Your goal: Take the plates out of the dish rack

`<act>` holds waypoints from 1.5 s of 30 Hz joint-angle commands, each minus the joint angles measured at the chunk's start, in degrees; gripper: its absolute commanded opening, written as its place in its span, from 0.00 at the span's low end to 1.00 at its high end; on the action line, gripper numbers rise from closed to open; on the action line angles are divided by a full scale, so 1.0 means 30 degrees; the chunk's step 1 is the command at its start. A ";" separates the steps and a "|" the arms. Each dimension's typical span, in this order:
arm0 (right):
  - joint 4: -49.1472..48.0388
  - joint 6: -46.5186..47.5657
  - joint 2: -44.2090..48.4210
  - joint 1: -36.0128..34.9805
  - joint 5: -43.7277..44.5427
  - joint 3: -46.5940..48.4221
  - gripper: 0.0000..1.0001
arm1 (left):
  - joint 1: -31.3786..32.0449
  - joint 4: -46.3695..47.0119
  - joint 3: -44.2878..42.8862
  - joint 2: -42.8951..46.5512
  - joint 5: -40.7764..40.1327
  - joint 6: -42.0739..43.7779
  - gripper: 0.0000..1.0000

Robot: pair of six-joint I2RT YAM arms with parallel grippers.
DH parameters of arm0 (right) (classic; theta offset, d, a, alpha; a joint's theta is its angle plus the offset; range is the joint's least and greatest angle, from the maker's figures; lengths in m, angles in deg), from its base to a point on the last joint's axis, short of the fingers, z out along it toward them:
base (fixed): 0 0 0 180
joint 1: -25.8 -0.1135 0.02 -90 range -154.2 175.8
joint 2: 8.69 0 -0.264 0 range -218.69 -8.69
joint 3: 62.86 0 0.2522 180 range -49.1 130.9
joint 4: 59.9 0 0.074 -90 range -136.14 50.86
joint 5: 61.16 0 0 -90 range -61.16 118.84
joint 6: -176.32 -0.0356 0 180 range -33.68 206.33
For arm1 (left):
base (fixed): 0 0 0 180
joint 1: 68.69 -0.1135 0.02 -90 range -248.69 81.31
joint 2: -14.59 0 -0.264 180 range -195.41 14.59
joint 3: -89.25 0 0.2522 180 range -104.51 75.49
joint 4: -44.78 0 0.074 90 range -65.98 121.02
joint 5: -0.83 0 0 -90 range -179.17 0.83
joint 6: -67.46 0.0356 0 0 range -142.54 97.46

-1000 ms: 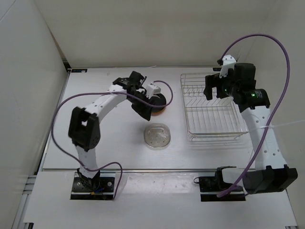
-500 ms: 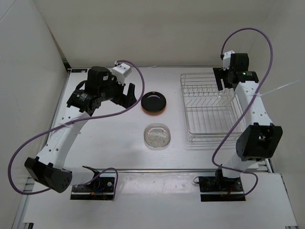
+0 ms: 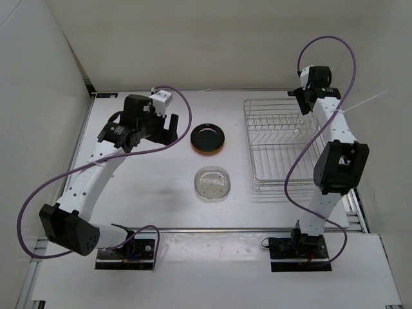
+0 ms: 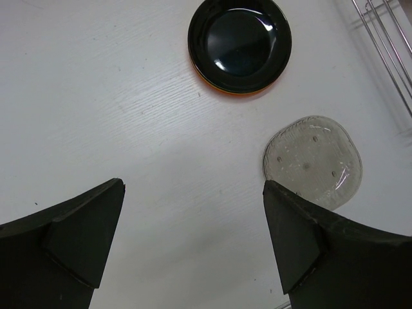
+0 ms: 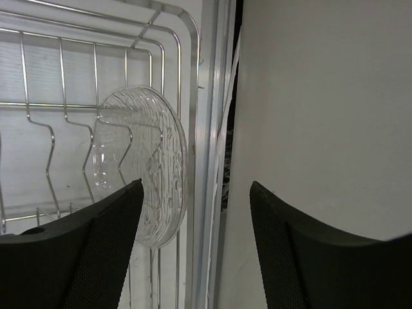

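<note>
A black plate lies stacked on an orange plate on the table, left of the dish rack. A clear plate lies flat nearer the arms. My left gripper hovers left of the stack, open, with only bare table between its fingers. My right gripper is over the rack's far right corner, open and holding nothing. In the right wrist view, another clear plate stands upright in the rack's dividers, just beyond my right gripper and towards its left finger.
The rack's right side runs close to the table's edge and the white side wall. White walls close in the back and left. Purple cables loop above both arms.
My left gripper opened wide and drew back to the left. My right arm swung to the rack's far right corner, its jaws narrowing somewhat.
</note>
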 commanded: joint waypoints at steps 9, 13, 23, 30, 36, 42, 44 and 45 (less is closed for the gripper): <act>-0.1470 -0.0021 0.0046 0.0708 0.0319 -0.2090 0.68 | -0.0010 0.0485 -0.0573 -0.0613 -0.0024 0.0103 1.00; -0.1849 -0.0197 0.0047 0.0710 0.0319 -0.2942 0.60 | -0.0010 0.0485 -0.0778 -0.0789 0.0418 0.0103 1.00; -0.1850 -0.0578 0.0047 0.0710 0.0319 -0.3355 0.43 | -0.0010 0.0309 -0.0779 -0.0613 0.0418 0.0277 1.00; -0.2026 -0.0930 0.0047 0.0710 0.0846 -0.3355 0.29 | -0.0010 0.0309 -0.0779 -0.0613 0.0770 0.0278 1.00; -0.2026 -0.1310 0.0047 0.0710 0.1227 -0.3179 0.18 | -0.0010 0.0309 -0.0603 -0.0613 0.0946 0.0452 1.00; -0.1676 -0.2158 0.0047 0.0710 0.1840 -0.3179 0.03 | -0.0010 0.0309 -0.0603 -0.0613 0.1121 0.0454 1.00; -0.1675 -0.2160 0.0047 0.0710 0.2018 -0.3179 0.00 | -0.0010 0.0309 -0.0603 -0.0613 0.1121 0.0454 1.00; -0.1501 -0.2421 0.0047 0.0710 0.2250 -0.2976 0.00 | -0.0010 0.0309 -0.0603 -0.0613 0.1121 0.0454 1.00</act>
